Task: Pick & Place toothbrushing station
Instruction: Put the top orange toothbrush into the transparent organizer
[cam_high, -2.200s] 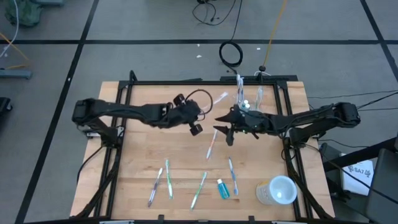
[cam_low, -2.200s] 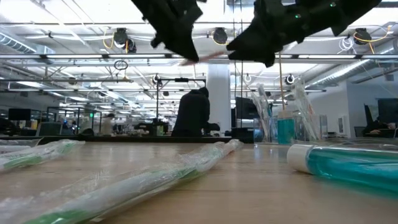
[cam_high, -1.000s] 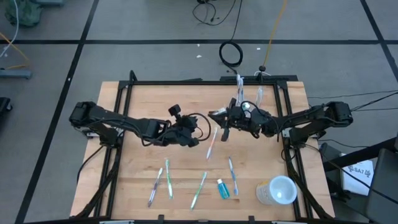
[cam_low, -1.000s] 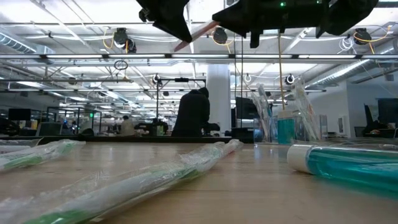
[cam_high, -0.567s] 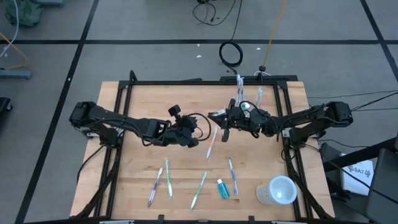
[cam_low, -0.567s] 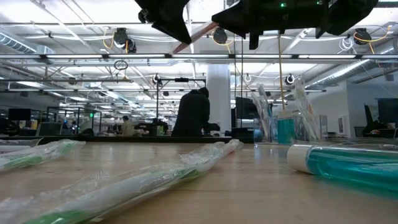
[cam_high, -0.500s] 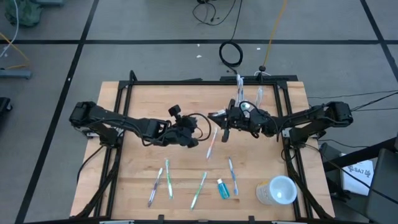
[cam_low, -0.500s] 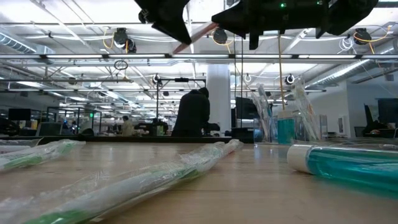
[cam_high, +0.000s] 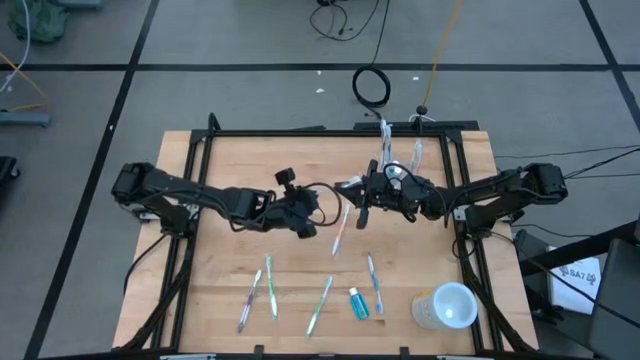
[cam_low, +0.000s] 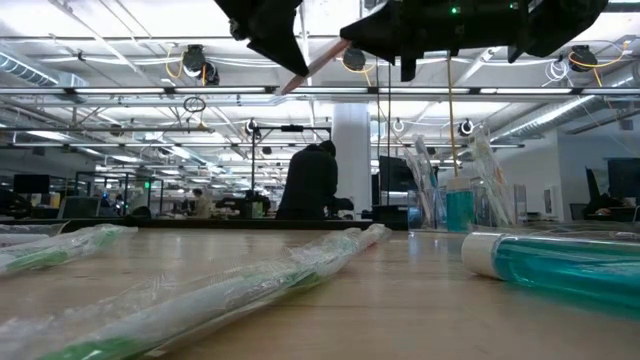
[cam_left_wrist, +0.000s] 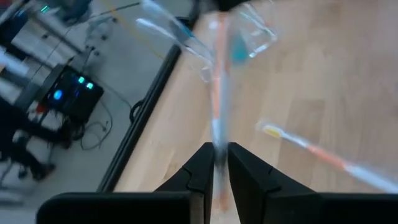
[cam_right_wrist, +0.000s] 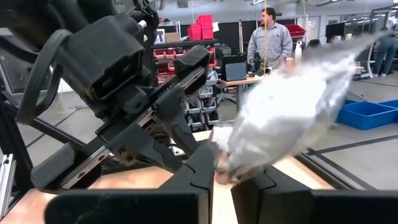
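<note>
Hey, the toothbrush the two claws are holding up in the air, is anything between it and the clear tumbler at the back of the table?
Yes, the right claw. The wrapped toothbrush is pinched by both the left claw and right claw, and the tumbler is just beyond the right claw.

Bare wood at table (cam_high: 240, 165) left; toothbrushes (cam_high: 268, 288), cup (cam_high: 447, 305) crowd near edge.

Wrapped toothbrush (cam_high: 345, 190) aloft, others (cam_high: 270, 288) flat

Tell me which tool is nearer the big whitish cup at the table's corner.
Right. The right tool sits mid-table, on the whitish cup's side; the left tool lies slightly farther over, beyond the loose toothbrushes.
</note>
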